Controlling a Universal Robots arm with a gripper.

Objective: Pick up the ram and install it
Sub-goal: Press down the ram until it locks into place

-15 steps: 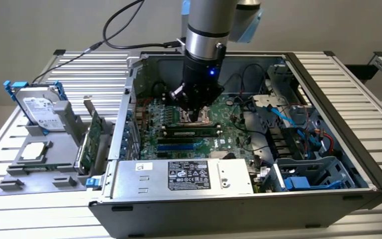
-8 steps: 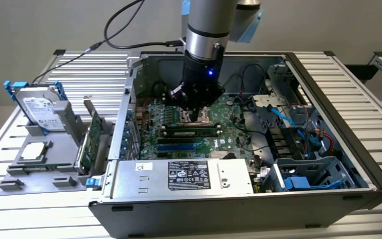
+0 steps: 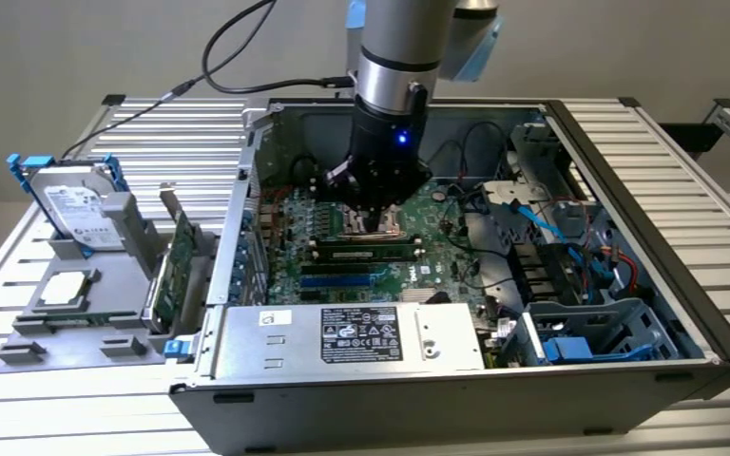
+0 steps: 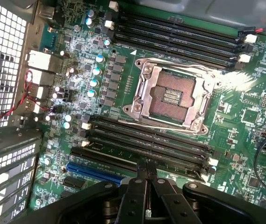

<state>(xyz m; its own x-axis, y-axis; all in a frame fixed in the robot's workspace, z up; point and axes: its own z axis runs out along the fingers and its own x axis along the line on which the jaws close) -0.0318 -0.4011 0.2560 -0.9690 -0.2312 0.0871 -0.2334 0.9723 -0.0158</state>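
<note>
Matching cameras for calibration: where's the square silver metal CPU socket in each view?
Exterior view: square silver metal CPU socket on the green motherboard, directly under the black gripper, partly hidden.
Wrist view: socket between two banks of long black memory slots.
Shared landmark: blue expansion slot.
</note>
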